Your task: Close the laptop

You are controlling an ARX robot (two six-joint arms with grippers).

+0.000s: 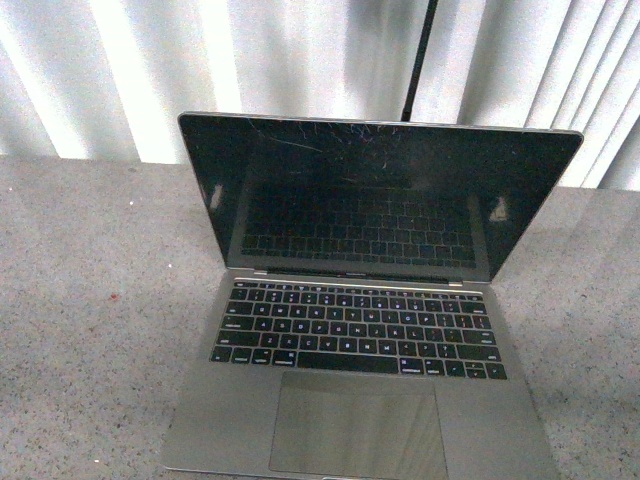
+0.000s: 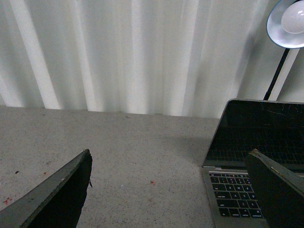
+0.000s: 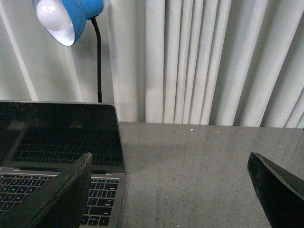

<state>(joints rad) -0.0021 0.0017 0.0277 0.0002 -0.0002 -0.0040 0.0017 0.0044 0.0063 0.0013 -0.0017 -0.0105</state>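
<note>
The laptop (image 1: 360, 330) stands open in the middle of the grey speckled table (image 1: 90, 300). Its black scratched screen is upright and leans slightly back, above a black keyboard and large trackpad. Neither arm shows in the front view. My left gripper (image 2: 168, 190) is open and empty, over the table to the laptop's left; the laptop (image 2: 237, 190) shows beside one finger. My right gripper (image 3: 171, 190) is open and empty, over the table to the laptop's right; the laptop (image 3: 57, 142) shows behind one finger.
A blue lamp (image 3: 71, 16) on a black gooseneck stands behind the laptop; its stem (image 1: 420, 60) shows in the front view and its shade (image 2: 287, 23) in the left wrist view. A pale curtain (image 1: 300, 60) hangs along the table's far edge.
</note>
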